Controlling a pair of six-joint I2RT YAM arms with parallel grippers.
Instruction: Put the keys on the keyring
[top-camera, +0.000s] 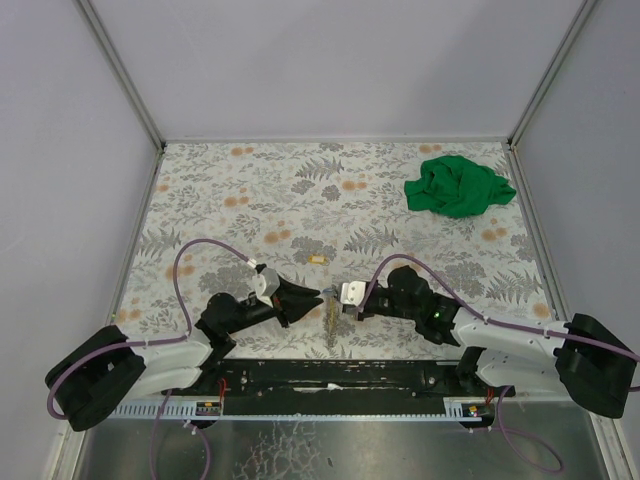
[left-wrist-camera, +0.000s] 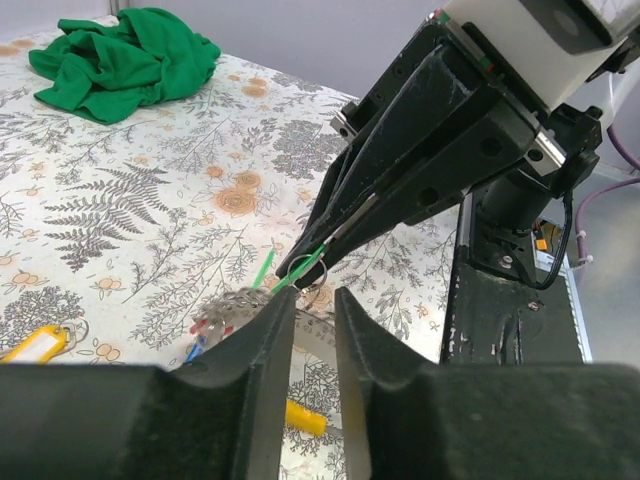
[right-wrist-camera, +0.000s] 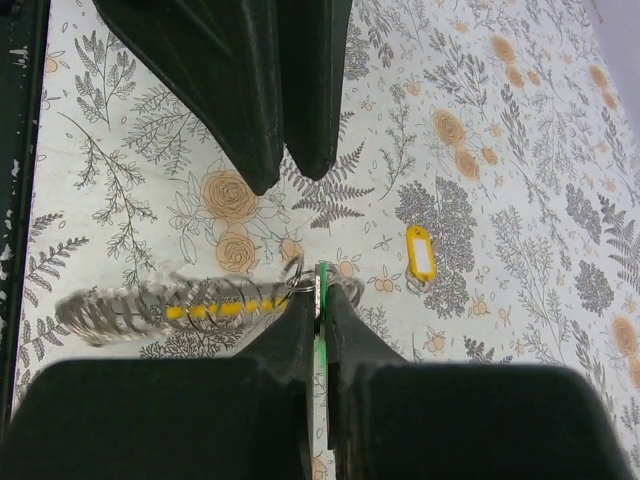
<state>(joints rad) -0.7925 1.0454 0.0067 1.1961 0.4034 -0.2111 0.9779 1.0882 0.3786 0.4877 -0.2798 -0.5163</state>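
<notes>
Threading step. The right pincer (right-wrist-camera: 320, 300) was clenched on the green key (right-wrist-camera: 322, 272), its tip meeting the keyring (right-wrist-camera: 215, 300), which stretched, blurred, toward 9 o'clock. The left pincer (right-wrist-camera: 285, 180), slightly parted, seemingly held nothing; next, it would need to steady the ring.

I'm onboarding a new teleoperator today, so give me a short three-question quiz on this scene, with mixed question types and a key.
1. True or false: the yellow-tagged key lies on the table, in neither gripper.
2. The right gripper has its jaws shut on: A) the yellow-tagged key, B) the green-tagged key, C) nothing.
3. Fill in: the green cloth lies at the table's far ____ corner.
Key: 1 true; 2 B; 3 right.
</notes>
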